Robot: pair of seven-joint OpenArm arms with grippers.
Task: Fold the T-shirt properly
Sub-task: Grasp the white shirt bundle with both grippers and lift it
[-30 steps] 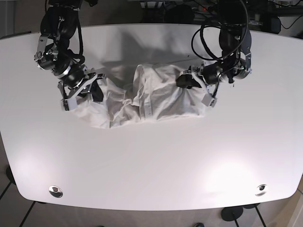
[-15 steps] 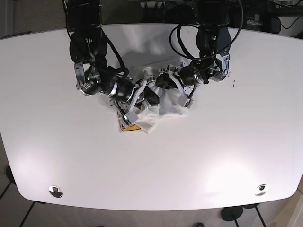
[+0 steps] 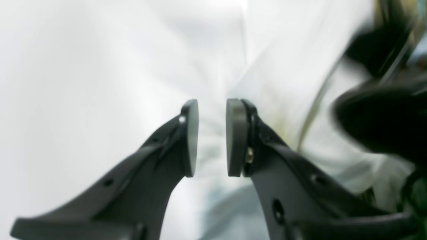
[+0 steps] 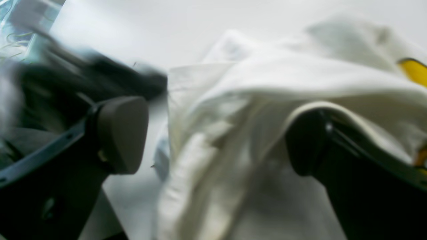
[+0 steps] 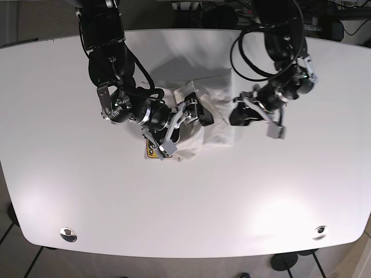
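The white T-shirt [image 5: 211,119] lies bunched in a small bundle at the table's middle, with a yellow print [image 5: 152,153] showing at its left edge. My right gripper [image 5: 181,126] is wide open over the bundle's left half. In the right wrist view the shirt [image 4: 267,83] lies between the jaws of the right gripper [image 4: 213,133], a fold drapes over one finger, and the yellow print [image 4: 413,71] peeks out. My left gripper [image 5: 239,114] sits just off the shirt's right edge. In the left wrist view the left gripper [image 3: 211,136] has a narrow gap and holds nothing, with blurred shirt [image 3: 283,76] beyond.
The white table [image 5: 174,202] stretches wide around the bundle. Two round metal fittings sit near the front corners [image 5: 68,234] [image 5: 319,232]. Cables hang behind the arm on the right [image 5: 249,40].
The left gripper has pulled away to the right and off the shirt. The right gripper has opened over the bundle, which is now narrower.
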